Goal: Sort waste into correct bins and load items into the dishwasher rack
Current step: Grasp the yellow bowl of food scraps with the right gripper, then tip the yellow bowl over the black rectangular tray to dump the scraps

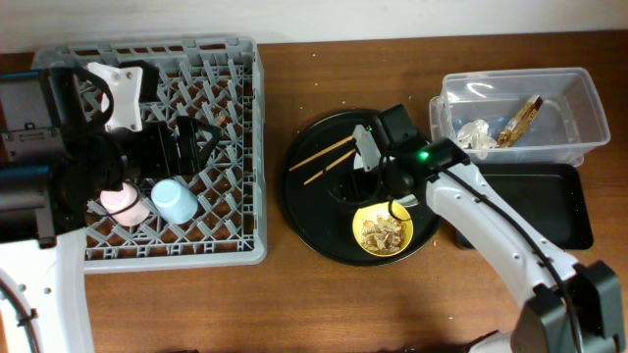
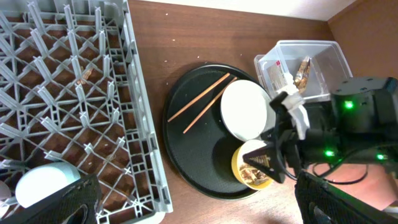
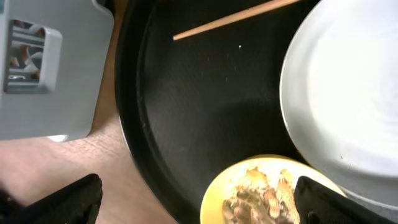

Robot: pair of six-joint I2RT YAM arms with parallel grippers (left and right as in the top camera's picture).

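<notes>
**Right claw**: the jaws stand wide apart, one at each lower corner of the right wrist view, and clamp nothing. You find the yellow bowl directly below, between the jaws, with the brownish food scraps inside it. The pale plate lies just beside the bowl. Its edge meets the bowl's rim, and you cannot tell which one overlaps the other. Both sit on the round black tray. The two chopsticks lie on the same tray, on the side toward the rack and apart from the bowl.

**Left claw**: the jaws likewise stand wide apart and hold nothing. In the overhead view you see this claw hanging over the dishwasher rack, near the rack's middle. The light-blue cup and the pink cup stand just beside each other in the rack. They are close to the left arm, toward the rack's lower edge in that view.

**Bins:** the clear tub stands on the bench, beyond the round tray on the side away from the rack. It holds the crumpled white tissue and the gold-brown wrapper. The black rectangular tray lies just beside the tub, and the right arm covers part of it.
</notes>
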